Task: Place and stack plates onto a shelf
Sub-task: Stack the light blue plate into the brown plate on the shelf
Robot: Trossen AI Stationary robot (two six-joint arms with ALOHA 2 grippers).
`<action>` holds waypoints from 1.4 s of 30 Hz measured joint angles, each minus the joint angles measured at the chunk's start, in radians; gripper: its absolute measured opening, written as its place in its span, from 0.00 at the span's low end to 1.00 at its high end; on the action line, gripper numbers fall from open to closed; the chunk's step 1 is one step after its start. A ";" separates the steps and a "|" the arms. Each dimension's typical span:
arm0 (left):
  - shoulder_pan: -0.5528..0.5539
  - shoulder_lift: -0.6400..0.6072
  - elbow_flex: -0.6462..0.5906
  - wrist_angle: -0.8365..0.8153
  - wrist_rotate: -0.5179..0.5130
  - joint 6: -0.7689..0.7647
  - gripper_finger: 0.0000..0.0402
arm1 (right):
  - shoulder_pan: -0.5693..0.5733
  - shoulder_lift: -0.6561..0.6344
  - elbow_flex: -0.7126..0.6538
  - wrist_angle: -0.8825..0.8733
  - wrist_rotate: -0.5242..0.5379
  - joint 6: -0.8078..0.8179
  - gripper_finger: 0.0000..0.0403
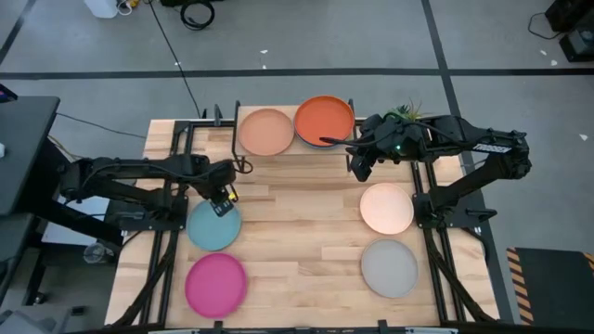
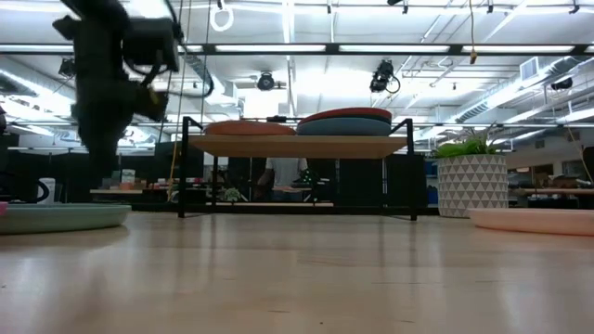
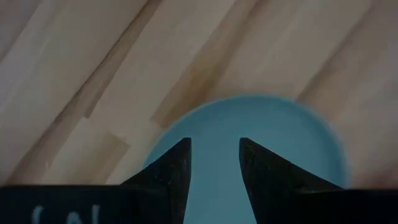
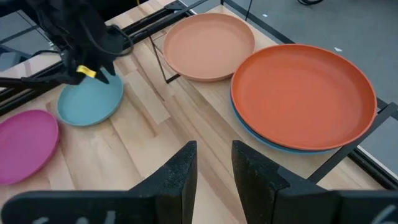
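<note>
The shelf (image 1: 295, 148) stands at the table's far edge. On it lie a tan plate (image 1: 266, 132) and an orange plate (image 1: 324, 121), the orange one stacked on a blue plate whose rim (image 4: 249, 127) shows beneath. On the table lie a light blue plate (image 1: 214, 227), a magenta plate (image 1: 215, 283), a cream plate (image 1: 386, 208) and a grey plate (image 1: 389, 268). My left gripper (image 3: 214, 146) hovers open, pointing down over the light blue plate (image 3: 261, 143) near its far rim. My right gripper (image 4: 214, 149) is open and empty, just in front of the shelf's right half.
A potted plant (image 2: 473, 181) stands at the table's far right corner beside the shelf. The shelf's black metal legs (image 2: 411, 172) rise from the table. Bare wood (image 1: 306, 232) lies between the left pair of plates and the right pair.
</note>
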 joint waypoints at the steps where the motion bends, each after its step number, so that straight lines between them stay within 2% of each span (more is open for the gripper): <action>1: 0.012 0.005 -0.017 -0.002 -0.005 0.003 0.35 | 0.000 0.000 0.000 0.000 -0.001 0.000 0.27; 6: 0.089 0.006 -0.087 0.009 0.004 -0.043 0.35 | 0.000 0.000 0.000 0.001 -0.004 0.001 0.27; 15: 0.145 0.007 -0.107 0.029 -0.015 -0.043 0.35 | 0.000 0.000 0.000 0.004 -0.003 0.008 0.27; 30: 0.143 0.150 -0.106 0.038 -0.013 0.008 0.35 | 0.000 0.000 0.000 0.019 -0.002 0.012 0.27; 34: 0.142 0.200 -0.106 0.046 0.017 0.016 0.27 | 0.000 0.000 0.000 0.023 -0.002 0.012 0.27; 40: 0.124 0.228 -0.103 0.066 0.098 0.042 0.05 | 0.000 0.000 0.000 0.024 0.000 0.011 0.27; 42: 0.108 0.221 -0.103 0.075 0.093 0.047 0.04 | 0.000 0.000 0.000 0.031 0.001 0.010 0.27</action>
